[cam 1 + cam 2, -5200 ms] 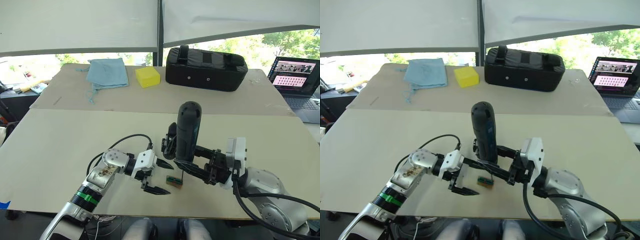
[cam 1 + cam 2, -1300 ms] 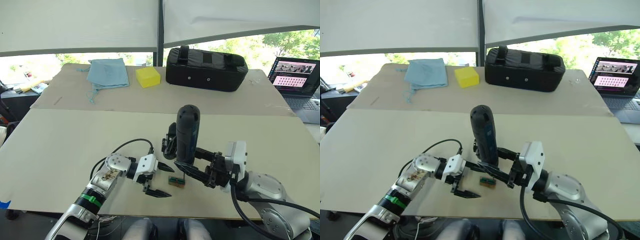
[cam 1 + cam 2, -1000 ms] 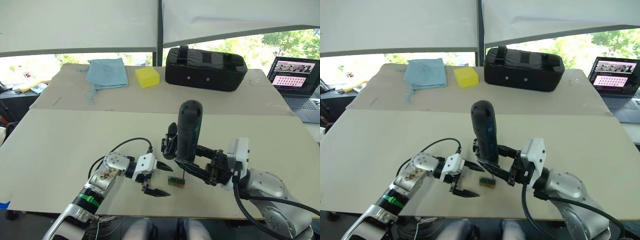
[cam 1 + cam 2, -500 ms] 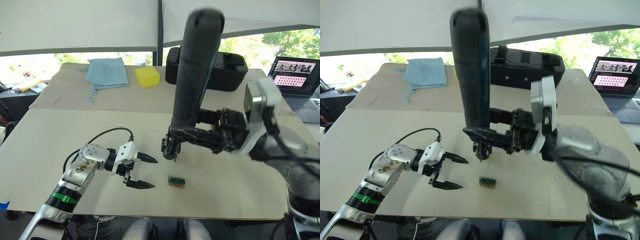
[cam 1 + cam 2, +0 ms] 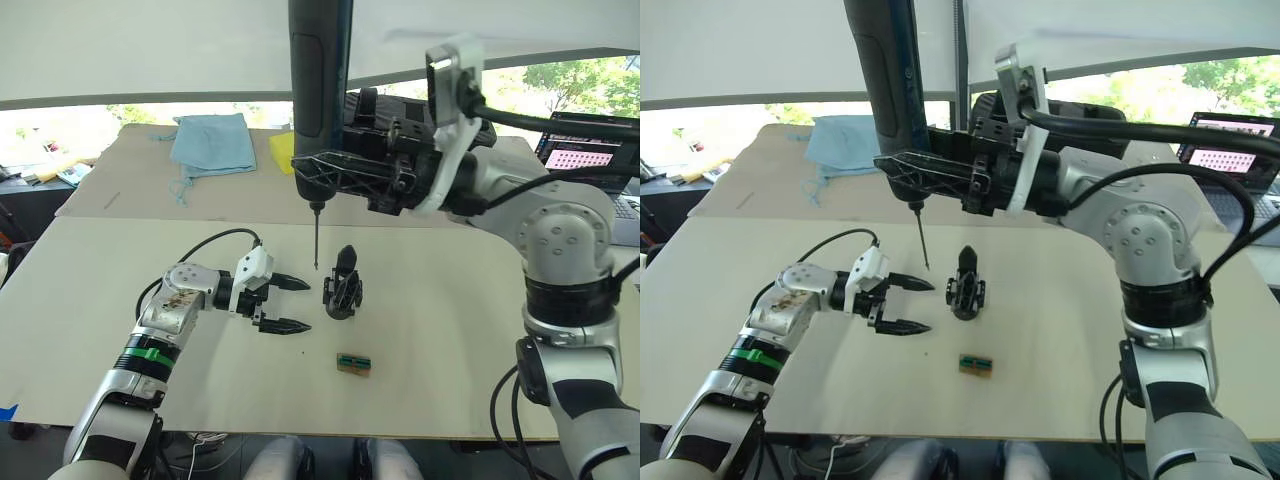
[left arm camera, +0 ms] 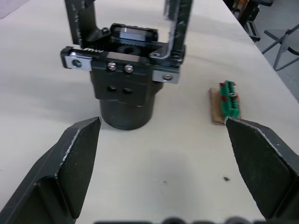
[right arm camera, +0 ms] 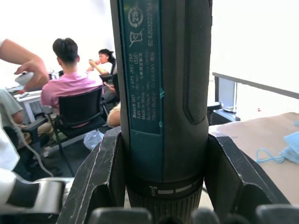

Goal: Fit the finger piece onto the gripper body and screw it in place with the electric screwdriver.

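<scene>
Holding the dark cylindrical electric screwdriver (image 5: 320, 70) raised in the right tool (image 5: 345, 172), left tool (image 5: 285, 303) wide beside the chunky black gripper body (image 5: 342, 285); fastening is not yet complete.

Silver arms, black cables, green band
</scene>
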### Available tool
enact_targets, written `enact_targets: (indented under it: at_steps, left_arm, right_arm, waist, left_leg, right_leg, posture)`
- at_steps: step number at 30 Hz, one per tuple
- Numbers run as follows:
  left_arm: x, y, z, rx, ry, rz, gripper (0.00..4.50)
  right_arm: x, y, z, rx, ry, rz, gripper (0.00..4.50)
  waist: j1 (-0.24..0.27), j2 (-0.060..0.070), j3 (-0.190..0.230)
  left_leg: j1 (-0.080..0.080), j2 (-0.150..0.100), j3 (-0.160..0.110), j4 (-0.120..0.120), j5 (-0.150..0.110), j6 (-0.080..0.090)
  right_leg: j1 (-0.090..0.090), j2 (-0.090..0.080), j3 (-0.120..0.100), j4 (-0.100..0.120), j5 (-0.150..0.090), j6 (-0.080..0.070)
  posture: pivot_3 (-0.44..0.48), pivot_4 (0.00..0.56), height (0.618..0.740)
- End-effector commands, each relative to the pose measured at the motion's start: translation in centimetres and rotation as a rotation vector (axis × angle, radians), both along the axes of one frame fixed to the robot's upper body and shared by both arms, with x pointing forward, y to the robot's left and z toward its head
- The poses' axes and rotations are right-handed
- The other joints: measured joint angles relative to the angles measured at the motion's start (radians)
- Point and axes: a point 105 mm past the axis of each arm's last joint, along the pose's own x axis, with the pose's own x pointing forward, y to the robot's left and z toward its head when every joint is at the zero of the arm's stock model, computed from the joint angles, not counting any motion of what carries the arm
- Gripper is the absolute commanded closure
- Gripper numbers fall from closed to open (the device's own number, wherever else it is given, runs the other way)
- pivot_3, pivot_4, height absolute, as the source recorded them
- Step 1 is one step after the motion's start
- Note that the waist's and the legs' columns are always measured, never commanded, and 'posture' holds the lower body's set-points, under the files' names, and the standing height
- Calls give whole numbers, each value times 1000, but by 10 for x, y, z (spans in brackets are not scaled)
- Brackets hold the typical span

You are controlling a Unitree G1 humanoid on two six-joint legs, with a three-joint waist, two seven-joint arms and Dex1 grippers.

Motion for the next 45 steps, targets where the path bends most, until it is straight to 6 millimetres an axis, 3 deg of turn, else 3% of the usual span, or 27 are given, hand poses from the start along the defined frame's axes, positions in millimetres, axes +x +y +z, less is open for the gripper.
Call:
enact_targets:
  at_steps: [1, 5, 11, 32, 45]
  left_arm:
    - [8, -7, 2, 6, -52, -15, 0]
    - [19, -18, 3, -14, -103, 3, 0]
    - [21, -30, -2, -14, -138, -12, 0]
    - [29, -36, -7, 3, -159, -5, 0]
    - [29, -37, -5, 12, -167, -18, 0]
  right_arm:
    - [0, 2, 7, 0, -91, -15, 2581]
    - [11, -1, -12, -59, -108, -76, 2581]
    - [11, -3, -26, -67, -79, -92, 2581]
    - [-3, -6, -35, -54, -70, -80, 2581]
    - [1, -7, -45, -67, -79, -93, 2581]
  waist:
    - [0, 0, 0]
    - [-2, 0, 0]
    - [-16, 0, 0]
    - [-23, 0, 0]
    - [-23, 0, 0]
  left_leg:
    - [0, 0, 0, 0, 0, 0]
    - [-2, -1, 0, 0, 0, 0]
    - [-3, -1, 0, 0, 0, 0]
    - [-3, -1, 0, 0, 0, 0]
    - [-3, -1, 0, 0, 0, 0]
  right_leg:
    - [0, 0, 0, 0, 0, 1]
    - [0, 2, -1, 0, 1, 2]
    - [-1, 2, -1, 0, 2, 3]
    - [-2, 1, 0, 0, 2, 3]
    - [-2, 1, 0, 0, 2, 3]
  posture:
    - [0, 150, 739]
    - [0, 150, 739]
    - [0, 150, 739]
    - [0, 150, 739]
    - [0, 150, 739]
